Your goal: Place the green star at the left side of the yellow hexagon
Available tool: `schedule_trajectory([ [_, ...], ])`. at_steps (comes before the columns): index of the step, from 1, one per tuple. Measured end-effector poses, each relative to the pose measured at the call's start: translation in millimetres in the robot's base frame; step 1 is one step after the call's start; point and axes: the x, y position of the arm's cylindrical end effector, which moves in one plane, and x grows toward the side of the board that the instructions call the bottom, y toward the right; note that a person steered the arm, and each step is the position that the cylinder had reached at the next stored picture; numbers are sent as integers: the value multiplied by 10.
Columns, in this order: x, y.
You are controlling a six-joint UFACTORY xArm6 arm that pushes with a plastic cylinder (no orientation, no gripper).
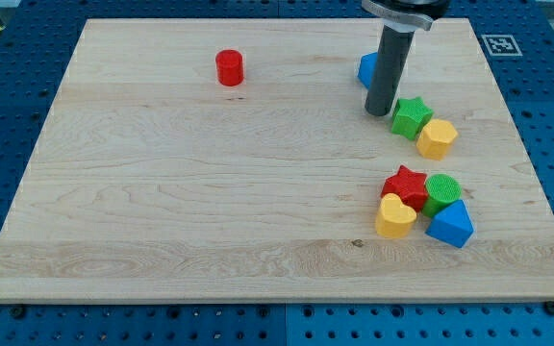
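Progress: green star (411,117) already sits touching the yellow hexagon (438,138), on the hexagon's upper-left flank near the bench's right edge; judged nearly done, a small nudge toward the bench's bottom edge would square it to the left side.
Tip: my tip (380,112) rests just beside the star, on its left.
Fingers: none fitted; the arm ends in a plain rod.
Count: eight blocks on the bench (162,211).
Singles: red cylinder (230,67) toward the top-left corner; blue block (366,68) partly hidden behind the rod.
Cluster: red star (405,182), green cylinder (442,191), yellow heart (394,215), blue triangle (451,226), toward the bottom-right corner.
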Motion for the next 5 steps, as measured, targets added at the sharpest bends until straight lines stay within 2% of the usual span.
schedule_trajectory([
  [3,-196,105],
  [5,-196,645],
])
